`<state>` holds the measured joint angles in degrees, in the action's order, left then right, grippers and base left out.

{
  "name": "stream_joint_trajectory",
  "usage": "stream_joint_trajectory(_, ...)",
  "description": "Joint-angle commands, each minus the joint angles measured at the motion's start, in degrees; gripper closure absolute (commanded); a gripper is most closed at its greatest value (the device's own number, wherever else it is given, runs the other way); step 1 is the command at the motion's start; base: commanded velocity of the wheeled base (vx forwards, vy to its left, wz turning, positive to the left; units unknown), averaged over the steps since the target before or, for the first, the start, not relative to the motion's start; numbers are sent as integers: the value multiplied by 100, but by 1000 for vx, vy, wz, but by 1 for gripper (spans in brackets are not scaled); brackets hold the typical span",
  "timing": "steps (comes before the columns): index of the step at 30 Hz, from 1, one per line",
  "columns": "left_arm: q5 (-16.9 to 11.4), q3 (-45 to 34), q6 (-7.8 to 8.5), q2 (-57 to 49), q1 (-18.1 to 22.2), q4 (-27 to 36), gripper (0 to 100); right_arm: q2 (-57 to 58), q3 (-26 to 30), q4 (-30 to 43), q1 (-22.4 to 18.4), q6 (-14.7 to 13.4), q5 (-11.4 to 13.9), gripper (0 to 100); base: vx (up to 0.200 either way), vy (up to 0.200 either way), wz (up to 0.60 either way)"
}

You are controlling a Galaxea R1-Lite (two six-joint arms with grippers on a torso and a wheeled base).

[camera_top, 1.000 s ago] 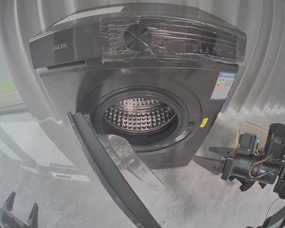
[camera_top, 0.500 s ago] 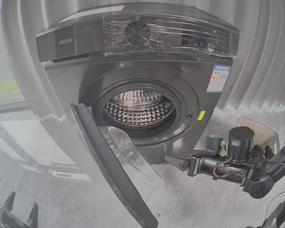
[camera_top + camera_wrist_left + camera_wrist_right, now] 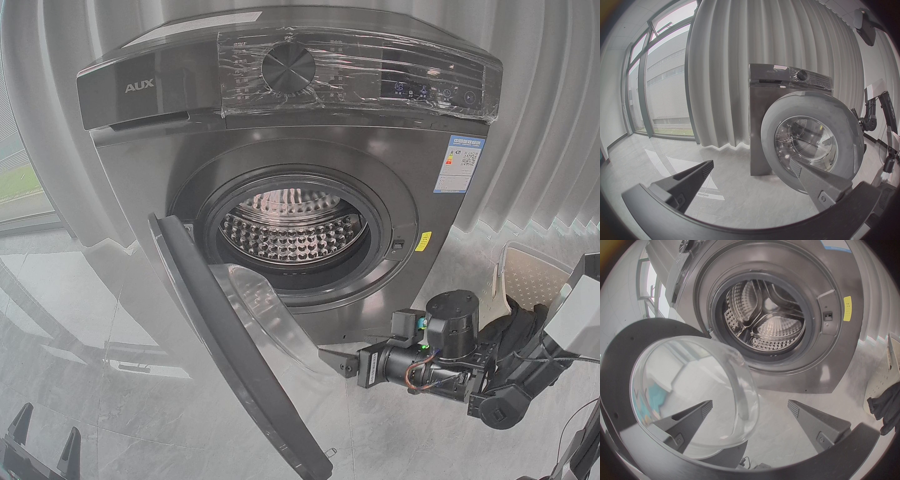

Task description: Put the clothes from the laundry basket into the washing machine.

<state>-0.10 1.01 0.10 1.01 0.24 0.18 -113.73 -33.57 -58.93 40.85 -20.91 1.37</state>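
left gripper [image 3: 750, 162]: jaws spread, nothing between them; washing machine [image 3: 137, 175] is well ahead of its tips, with the swung-out door [image 3: 212, 337] in between; no risk from this arm as it sits.

right gripper [image 3: 749, 403]: jaws spread, empty; the door's glass bowl is just beside one fingertip and the drum [image 3: 290, 231] mouth is straight ahead beyond the tips; the laundry basket [image 3: 531, 281] is behind the jaws, back past the wrist on the robot's right side; the clothes [image 3: 522, 325] are a dark heap in it, so the task's thing is not yet in hand.

risks, my read:
- jaws are close to the door; a swing back toward the basket could clip the glass bowl or the rim and push the door part-way shut, narrowing the path to the drum;
- cloth is bunched against the perforated basket wall; a low pinch could catch the wall, or take a single fold that slips out mid-carry and lands on the floor;
- a trailing garment could snag on the door edge or the seal on the way in.

containers:
- drum: bare metal all round, no cloth visible inside;
- basket: dark clothes piled at the end nearer the jaws; can't tell how many pieces.
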Motion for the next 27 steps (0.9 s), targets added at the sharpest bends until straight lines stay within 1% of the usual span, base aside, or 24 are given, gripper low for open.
stream_joint_trajectory(1,1,-101,-1,-101,2,-1,0,-62,184,-13,389,8,4,0,0,0,0)
stream_joint_trajectory(3,1,-101,-1,-101,2,-1,0,-62,202,-40,450,-1,4,0,0,0,0)
stream_joint_trajectory(4,1,-101,-1,-101,2,-1,0,-62,237,-207,547,-10,30,0,0,0,0)
stream_joint_trajectory(6,1,-101,-1,-101,2,-1,0,-62,237,-207,547,-10,30,0,0,0,0)
stream_joint_trajectory(7,1,-101,-1,-101,2,-1,0,-71,299,-611,503,-1,57,0,0,0,0)
stream_joint_trajectory(13,1,-101,-10,-101,2,8,0,-326,228,-629,292,16,-5,0,0,0,0)
stream_joint_trajectory(18,1,-101,-1,-101,2,-1,0,-589,97,-699,468,8,-5,0,0,0,0)
stream_joint_trajectory(20,1,-101,-1,-101,2,-1,0,-589,97,-699,468,8,-5,0,0,0,0)
stream_joint_trajectory(21,1,-101,-1,-101,2,-1,0,-704,-18,-699,564,-1,-5,0,0,0,0)
stream_joint_trajectory(26,10,-101,-10,-101,2,-1,0,-818,-27,-857,564,-1,-5,0,0,0,0)
stream_joint_trajectory(27,10,-101,-10,-101,2,-1,0,-818,-27,-857,564,-1,-5,0,-200,0,0)
